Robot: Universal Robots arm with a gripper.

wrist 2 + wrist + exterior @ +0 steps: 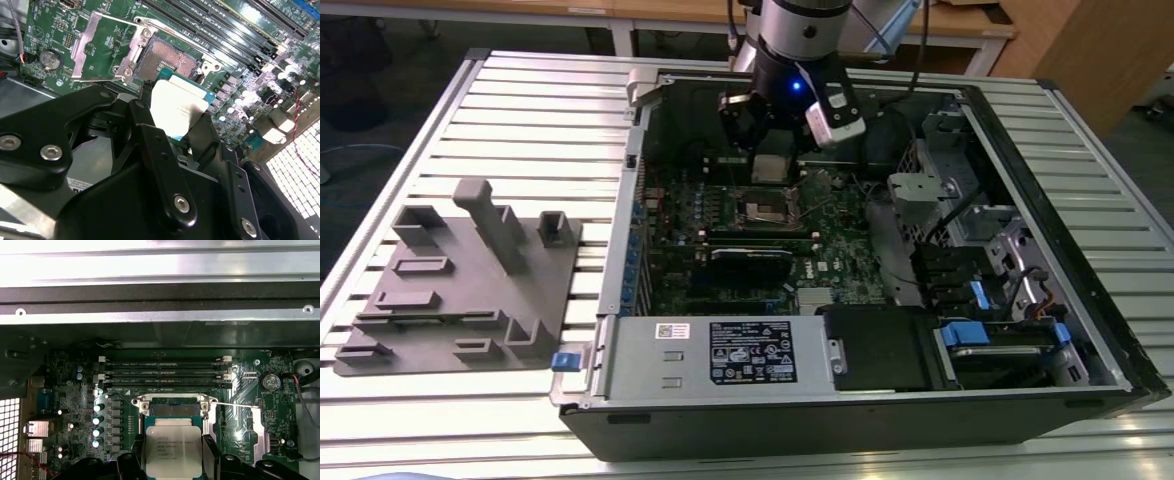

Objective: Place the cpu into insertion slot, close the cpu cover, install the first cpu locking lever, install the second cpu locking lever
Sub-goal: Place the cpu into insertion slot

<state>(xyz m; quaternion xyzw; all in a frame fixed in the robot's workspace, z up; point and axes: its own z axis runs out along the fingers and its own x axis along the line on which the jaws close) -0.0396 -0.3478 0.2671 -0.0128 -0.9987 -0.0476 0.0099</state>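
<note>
**Operator:** Report the status of the first step, placing the chip.

**Technician:** The step is in progress and not complete. The gripper is clamped on the cpu, with one finger on each of two opposite edges. The pale metal top of the cpu faces the first wrist view. The cpu hangs close above the insertion slot and apart from it. Exact alignment over the insertion slot cannot be told.

**Operator:** Report the cover and the levers.

**Technician:** The cpu cover is swung back and lies to one side of the insertion slot. This leaves the dark contact field of the slot bare. One thin locking lever runs from the rim of the insertion slot out across the cover side and appears unlatched. A second lever cannot be told apart with confidence. The memory slots lie just beyond the insertion slot.

**Operator:** State overall progress.

**Technician:** By judgement, none of the four steps is finished. Seating the cpu, closing the cover and fastening both levers all remain.
</note>
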